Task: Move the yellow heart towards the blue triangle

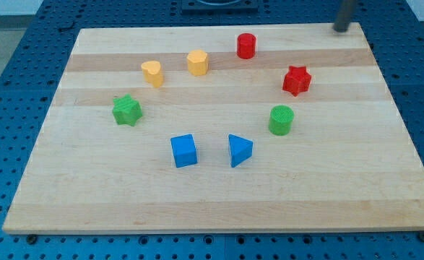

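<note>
The yellow heart [152, 73] sits on the wooden board [219, 202] in the upper left part of the ring of blocks. The blue triangle [239, 149] lies lower, near the middle of the board, to the right of the blue cube [184, 151]. My tip [340, 29] is at the board's top right corner, far from the yellow heart and from every block; the nearest block is the red star [296, 80].
A yellow hexagon [197, 63] stands just right of the heart. A red cylinder [246, 45] is at the top, a green cylinder [281, 120] right of the triangle, a green star [127, 110] at the left.
</note>
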You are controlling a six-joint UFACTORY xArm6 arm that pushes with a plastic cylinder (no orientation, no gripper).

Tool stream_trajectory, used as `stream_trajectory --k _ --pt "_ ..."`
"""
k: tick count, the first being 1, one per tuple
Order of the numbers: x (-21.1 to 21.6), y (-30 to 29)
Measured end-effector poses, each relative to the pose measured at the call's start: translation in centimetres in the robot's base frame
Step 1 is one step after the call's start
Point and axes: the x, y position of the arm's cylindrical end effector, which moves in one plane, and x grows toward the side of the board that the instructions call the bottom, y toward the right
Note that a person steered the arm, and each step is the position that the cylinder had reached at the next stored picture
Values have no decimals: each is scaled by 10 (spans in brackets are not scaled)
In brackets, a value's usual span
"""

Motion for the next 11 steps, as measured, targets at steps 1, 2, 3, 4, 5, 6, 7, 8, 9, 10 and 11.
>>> stream_trajectory --k 1,2,3,4,5,6,7,8,9,10,11 --pt "-7 -35" --pt "-7 -100" --pt "-6 -189" --pt "-6 -282" --pt "17 -359" --pt "59 -373" --pt "64 -373" --pt "91 -374" --pt "124 -374" --pt "138 -358" --pt "148 -326"
